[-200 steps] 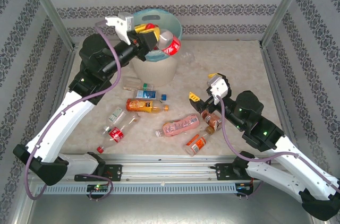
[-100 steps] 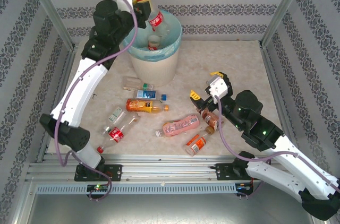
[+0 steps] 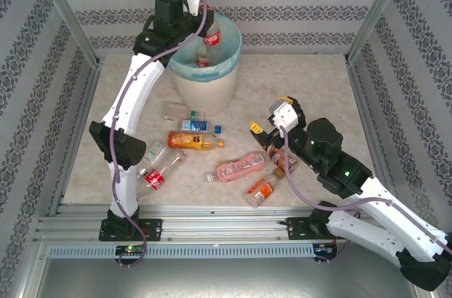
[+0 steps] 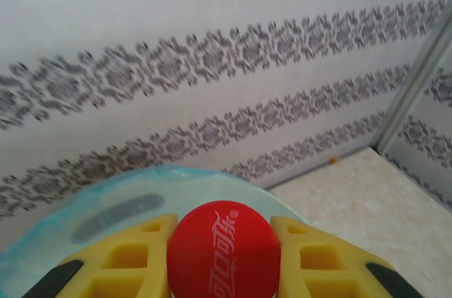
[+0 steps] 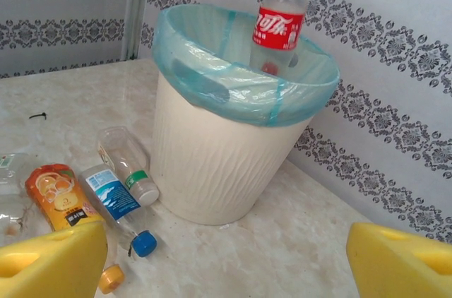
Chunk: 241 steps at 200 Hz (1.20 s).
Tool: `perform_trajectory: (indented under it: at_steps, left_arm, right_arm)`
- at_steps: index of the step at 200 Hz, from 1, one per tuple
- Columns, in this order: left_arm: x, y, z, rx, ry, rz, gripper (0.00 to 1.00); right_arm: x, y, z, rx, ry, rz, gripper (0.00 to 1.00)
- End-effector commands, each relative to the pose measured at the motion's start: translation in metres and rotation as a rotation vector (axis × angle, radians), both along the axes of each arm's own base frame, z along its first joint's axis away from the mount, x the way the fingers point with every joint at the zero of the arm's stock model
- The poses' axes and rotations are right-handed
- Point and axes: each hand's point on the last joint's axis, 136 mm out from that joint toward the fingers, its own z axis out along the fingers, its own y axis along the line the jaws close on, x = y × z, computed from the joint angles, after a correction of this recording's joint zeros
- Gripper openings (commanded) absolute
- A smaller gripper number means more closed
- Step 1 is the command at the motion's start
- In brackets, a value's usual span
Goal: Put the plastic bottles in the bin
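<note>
The marbled beige table (image 3: 311, 86) carries the round, ribbed cream bin (image 3: 205, 93) at its far left, lined with a thin blue bag (image 5: 212, 58). Over the bin's mouth the left gripper (image 4: 222, 259) is clamped on a clear, red-labelled cola bottle (image 5: 277, 26), upright, its base below the rim. The right gripper (image 5: 226, 263), blocky yellow fingers spread apart, hangs near loose bottles lying flat: a pink bottle (image 3: 240, 167) and an orange bottle (image 3: 189, 141).

Left arm (image 3: 133, 94) high — right (image 3: 333, 162) (jaws wide)

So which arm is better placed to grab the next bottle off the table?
Right: the right gripper is open by the loose bottles; the left gripper holds a red-label bottle over the bin.
</note>
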Motion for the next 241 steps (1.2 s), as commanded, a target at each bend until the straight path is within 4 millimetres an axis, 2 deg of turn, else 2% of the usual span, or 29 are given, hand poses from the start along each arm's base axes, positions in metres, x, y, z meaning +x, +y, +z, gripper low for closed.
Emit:
perform_trajectory:
  at_steps: [1, 42, 112, 134, 153, 173, 190, 207, 219, 241]
  left_arm:
    - [0.001, -0.013, -0.025, 0.014, 0.071, -0.071, 0.0]
    - [0.011, -0.028, -0.095, 0.159, 0.183, -0.116, 0.0]
    - [0.019, -0.032, -0.162, 0.218, 0.291, -0.126, 0.0]
    - [0.024, -0.023, -0.185, 0.249, 0.32, -0.082, 0.0]
    - [0.035, 0.004, -0.189, 0.302, 0.313, 0.052, 0.0]
    - [0.044, 0.023, -0.174, 0.344, 0.231, 0.163, 0.0]
    - [0.047, 0.025, -0.152, 0.306, 0.151, 0.183, 0.0]
    - [0.046, 0.015, -0.143, 0.268, 0.151, 0.135, 0.0]
    - [0.044, 0.002, -0.152, 0.24, 0.204, 0.072, 0.0]
    - [0.038, -0.018, -0.194, 0.201, 0.329, -0.019, 0.0]
  right_arm:
    - [0.002, -0.002, 0.007, 0.002, -0.013, -0.012, 0.88]
    - [0.004, -0.002, -0.002, -0.017, 0.009, -0.016, 0.88]
    - [0.007, 0.0, -0.005, -0.031, 0.014, -0.02, 0.88]
    - [0.007, 0.002, -0.008, -0.036, 0.025, -0.015, 0.88]
    - [0.008, 0.003, -0.008, -0.037, 0.031, -0.013, 0.87]
    - [0.008, 0.004, -0.006, -0.038, 0.027, -0.009, 0.87]
    - [0.009, 0.004, -0.002, -0.047, 0.016, -0.009, 0.87]
    - [0.012, 0.006, 0.0, -0.058, 0.009, -0.01, 0.87]
    - [0.014, 0.009, 0.0, -0.062, 0.012, -0.007, 0.87]
    - [0.017, 0.015, -0.002, -0.061, 0.023, 0.006, 0.87]
